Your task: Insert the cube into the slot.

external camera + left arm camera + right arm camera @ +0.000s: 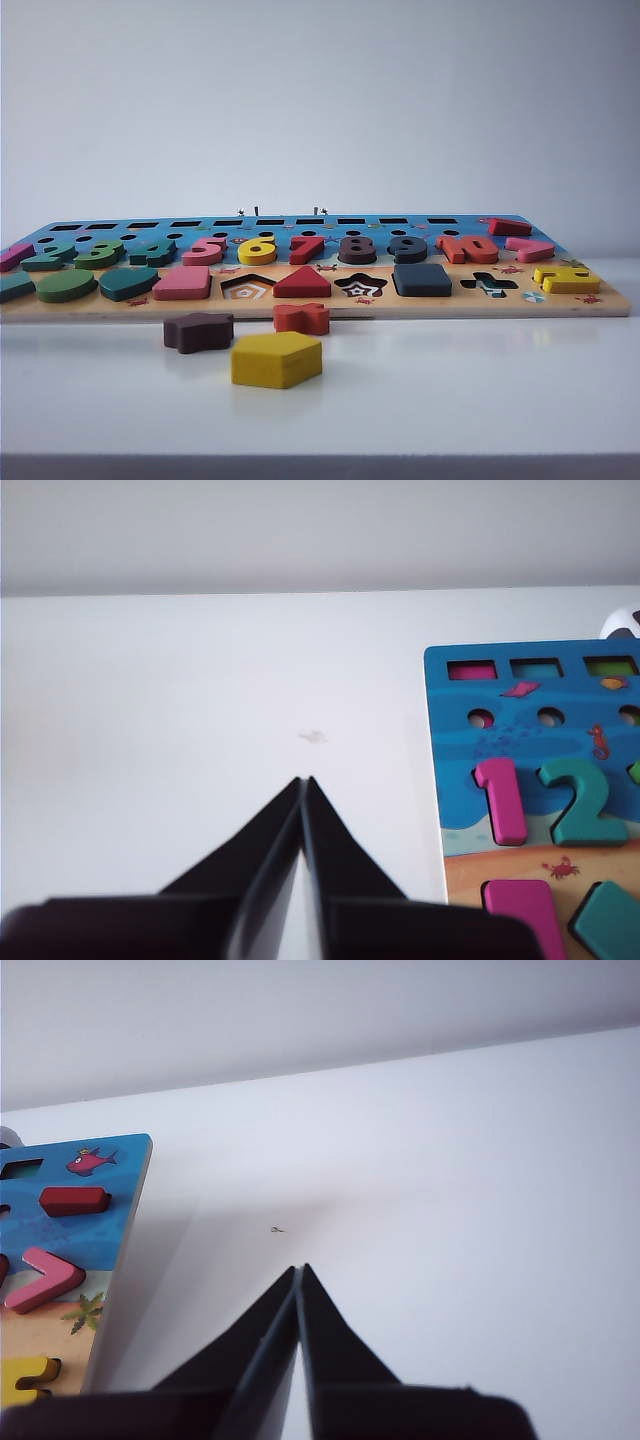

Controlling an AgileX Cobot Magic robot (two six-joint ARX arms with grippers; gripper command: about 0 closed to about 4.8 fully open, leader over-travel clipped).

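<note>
1. Left gripper (304, 780) and right gripper (299, 1268) are clenched empty over bare table, flanking the puzzle board (600, 300)
2. Navy square block (421, 280) sits far from both, seemingly in its board recess; checkered cut-out unseen

Left gripper (305, 782): two matte black fingers (345, 845), each a flat-sided wedge tapering from a wide black base block to a sharp tip. Inner faces are smooth and meet along a thin straight seam. No screws, cables or markings are visible. It sits over bare white table beside the puzzle board (436, 780).

Right gripper (300, 1270): identical build, matte black wedge-shaped fingers (335, 1335) on a broad black base, tips pressed together, surfaces plain and unmarked, beside the opposite edge of the puzzle board (135, 1210).
</note>
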